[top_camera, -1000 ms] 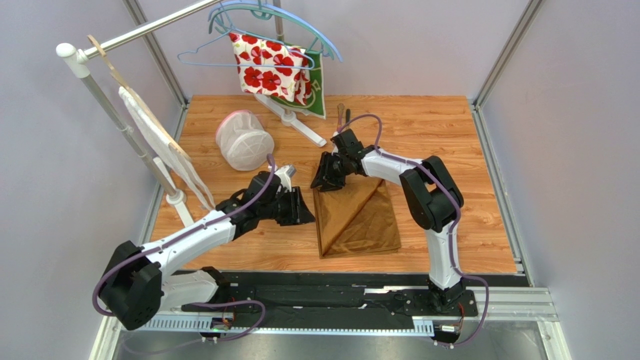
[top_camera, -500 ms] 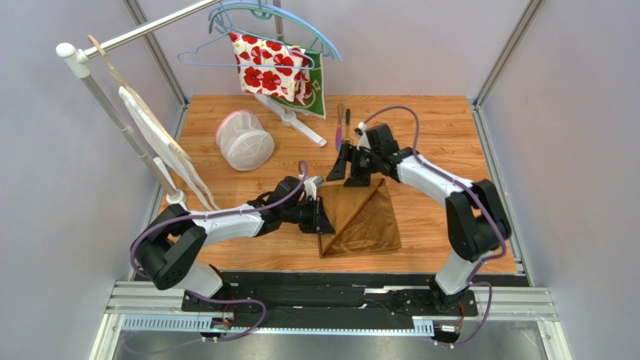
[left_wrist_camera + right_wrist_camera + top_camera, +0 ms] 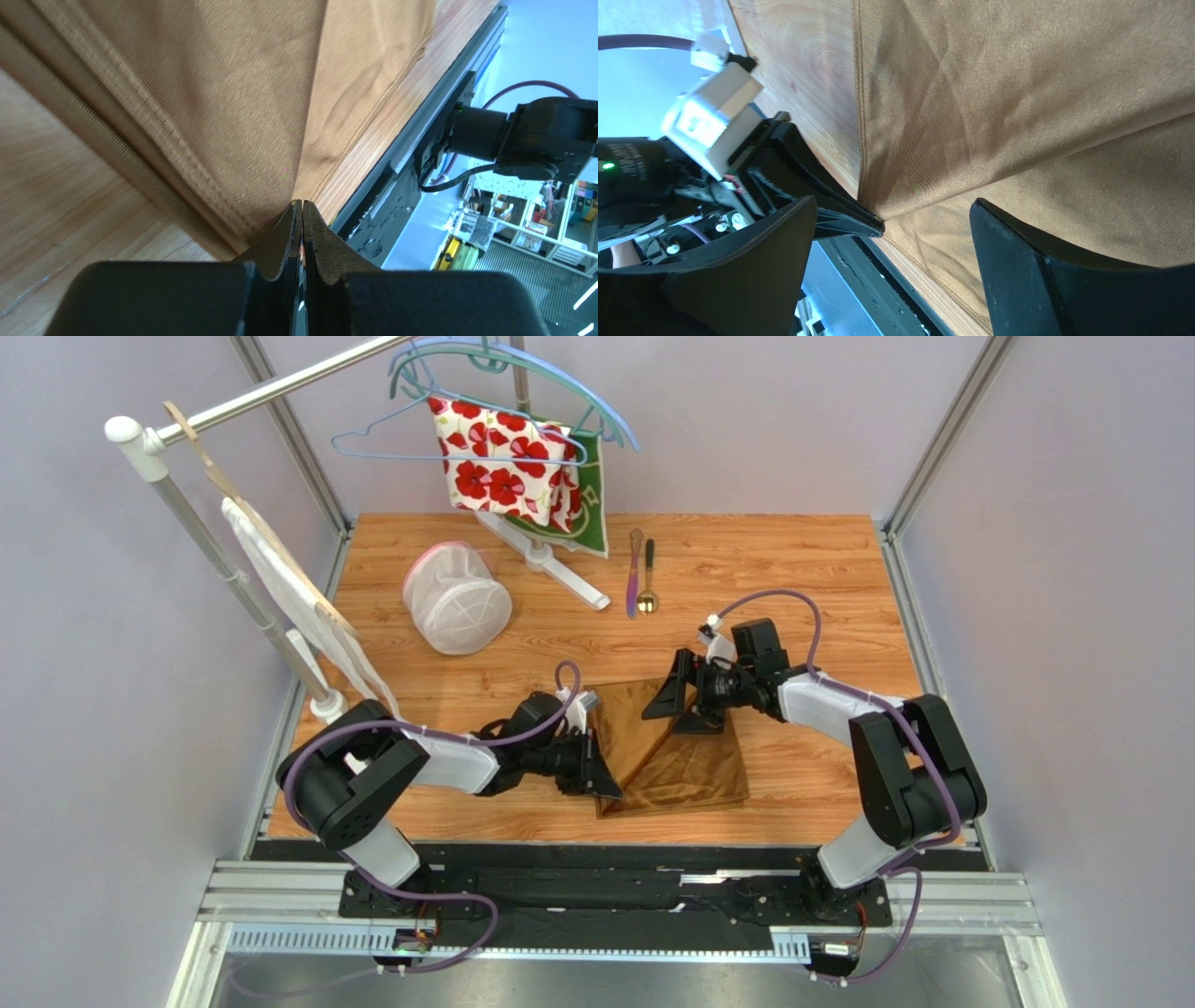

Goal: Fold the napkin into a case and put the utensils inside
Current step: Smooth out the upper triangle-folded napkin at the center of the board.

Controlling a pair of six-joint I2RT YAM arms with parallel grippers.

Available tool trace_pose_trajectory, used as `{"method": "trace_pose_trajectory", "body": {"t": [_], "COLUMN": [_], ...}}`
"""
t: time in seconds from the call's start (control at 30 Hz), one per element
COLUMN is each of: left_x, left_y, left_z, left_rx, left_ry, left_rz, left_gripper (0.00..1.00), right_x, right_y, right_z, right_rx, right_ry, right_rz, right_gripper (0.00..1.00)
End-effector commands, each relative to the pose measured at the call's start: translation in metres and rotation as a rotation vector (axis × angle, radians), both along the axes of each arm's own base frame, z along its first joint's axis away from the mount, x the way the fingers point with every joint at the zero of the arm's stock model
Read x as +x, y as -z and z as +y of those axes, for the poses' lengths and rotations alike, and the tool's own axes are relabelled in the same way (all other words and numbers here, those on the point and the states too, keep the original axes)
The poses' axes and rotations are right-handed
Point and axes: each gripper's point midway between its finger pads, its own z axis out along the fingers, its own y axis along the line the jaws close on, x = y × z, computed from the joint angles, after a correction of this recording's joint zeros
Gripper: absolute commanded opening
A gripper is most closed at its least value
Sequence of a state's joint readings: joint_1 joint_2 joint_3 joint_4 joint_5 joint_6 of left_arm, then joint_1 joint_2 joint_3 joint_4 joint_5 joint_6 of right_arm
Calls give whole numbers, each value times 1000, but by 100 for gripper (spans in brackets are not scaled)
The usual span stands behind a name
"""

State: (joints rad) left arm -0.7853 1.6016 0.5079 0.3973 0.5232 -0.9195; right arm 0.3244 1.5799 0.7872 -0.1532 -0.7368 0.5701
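Observation:
The golden-brown napkin (image 3: 687, 756) lies on the wooden table near the front, with one flap folded over along a diagonal. My left gripper (image 3: 609, 784) is shut, and its tips touch the napkin's near-left corner where the fold ends (image 3: 302, 203). I see no cloth between the pads. My right gripper (image 3: 687, 709) is open and empty and hovers low over the napkin's far part, with the cloth (image 3: 1018, 105) showing between its fingers (image 3: 892, 210). The purple-pink knife (image 3: 633, 574) and the gold-bowled spoon (image 3: 647, 577) lie side by side at the back. No narrow case shape shows.
A white mesh basket (image 3: 456, 598) lies at the back left. A clothes rack (image 3: 253, 602) with hangers, a white bag, a red-flowered cloth (image 3: 505, 465) and a green cloth stands along the left and back. The table's front rail (image 3: 421, 133) runs just beyond the napkin's near edge.
My left gripper slid along the napkin's left edge to its near-left corner. My right gripper moved from the far-left corner down and right over the napkin, uncovering the utensils behind it.

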Motion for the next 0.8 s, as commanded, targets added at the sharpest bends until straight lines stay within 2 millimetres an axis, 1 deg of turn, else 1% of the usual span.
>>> {"method": "trace_pose_trajectory", "body": {"t": [0.0,0.03,0.07,0.1,0.17,0.2,0.23,0.3,0.4,0.5,0.53,0.6,0.63,0.7,0.77], "left_x": [0,-3,-2,-5,-6,-10,-10,-12,-14,-17,-18,-20,-21,-23,-24], "left_y": [-4,2,2,9,9,16,16,24,28,28,28,30,30,31,31], "left_z": [-6,-5,-7,-5,-6,-3,-2,2,5,7,7,9,9,10,11], "left_rx": [-75,-69,-84,-73,-95,-86,-88,-71,-66,-72,-71,-66,-67,-66,-67], "left_ry": [13,17,23,25,28,27,23,16,16,35,37,37,40,47,48], "left_rz": [-36,-24,-35,-18,-23,-9,-11,-3,-4,-16,-16,-15,-15,-11,-11], "left_gripper": [9,9,9,10,11,12,13,15,17,18,19,20,20,21,22], "right_x": [18,20,24,27,30,31,30,32,33,37,39,47,51,58,65], "right_y": [-11,-10,-9,-10,-15,-19,-21,-23,-20,-17,-11,-10,-4,-9,-6], "right_z": [1,1,-1,-1,0,1,2,3,4,4,3,2,-1,0,-4], "right_rx": [90,92,107,117,128,137,147,155,167,168,164,171,171,187,184], "right_ry": [-17,-16,-13,-13,-8,-12,-7,-7,-10,-4,3,8,22,20,33], "right_rz": [-90,-83,-85,-94,-97,-112,-108,-117,-109,-111,-100,-103,-90,-103,-107], "right_gripper": [85,85,85,85,86,87,90,91,91,91,91,92,91,91,91]}}
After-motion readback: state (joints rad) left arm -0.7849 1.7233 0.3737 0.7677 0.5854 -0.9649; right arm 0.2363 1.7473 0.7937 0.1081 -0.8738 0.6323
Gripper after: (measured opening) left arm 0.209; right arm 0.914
